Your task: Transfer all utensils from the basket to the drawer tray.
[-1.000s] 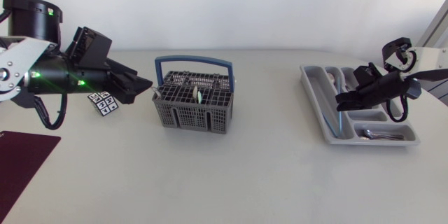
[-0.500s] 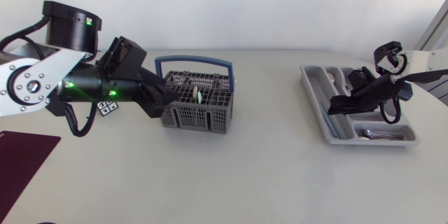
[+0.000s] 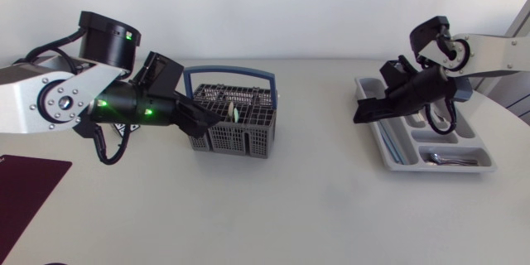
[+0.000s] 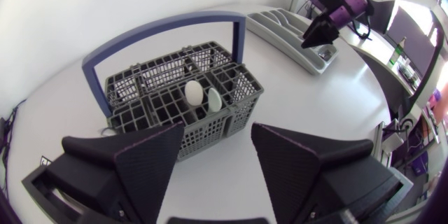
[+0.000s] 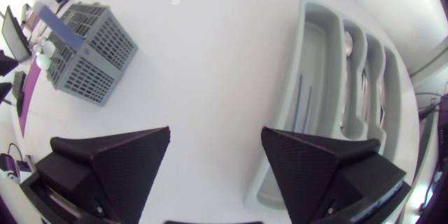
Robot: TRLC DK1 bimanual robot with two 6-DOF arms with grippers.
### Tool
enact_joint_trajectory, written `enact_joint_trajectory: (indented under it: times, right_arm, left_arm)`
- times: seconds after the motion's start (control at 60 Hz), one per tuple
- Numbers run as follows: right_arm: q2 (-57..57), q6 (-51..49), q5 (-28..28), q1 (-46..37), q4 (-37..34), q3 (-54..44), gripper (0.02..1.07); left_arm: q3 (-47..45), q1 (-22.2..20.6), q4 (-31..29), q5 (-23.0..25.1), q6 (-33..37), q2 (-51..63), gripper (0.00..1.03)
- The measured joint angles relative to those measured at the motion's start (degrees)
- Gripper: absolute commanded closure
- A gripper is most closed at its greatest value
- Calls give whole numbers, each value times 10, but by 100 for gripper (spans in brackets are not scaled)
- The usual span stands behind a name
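Head view puts the left gripper (image 3: 211, 119), fingers wide apart and empty, at the left end of the grey cutlery basket (image 3: 240, 139). 2 utensils (image 4: 194, 92), tipped white and pale green, stand in a middle cell; other contents are hard to make out. The right gripper (image 3: 363, 116), spread open and holding nothing, hangs over the left rim of the drawer tray (image 3: 381, 147), which holds cutlery (image 3: 447, 160) in its crosswise compartment.

A big white desk (image 3: 273, 207) is filling most of the head view, and soft light is falling evenly on its smooth top. A dark red mat (image 3: 25, 186) is lying flat on it at 8 o'clock. The desk's edge is curving round at 3 o'clock. A plain white wall (image 3: 273, 8) is standing behind it at 12 o'clock.
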Motion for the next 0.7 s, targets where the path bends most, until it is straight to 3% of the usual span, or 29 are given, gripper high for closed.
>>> enact_joint_trajectory:
  times: [0.317, 0.7]
  right_arm:
    - [-40, 70, 80, 201, -2, 12, 11]
    - [-9, 127, 125, 318, -3, 95, 11]
  left_arm:
    - [0, 58, 2, 5, -8, 0, 35]
    - [-5, 155, 21, 61, -5, 0, 35]
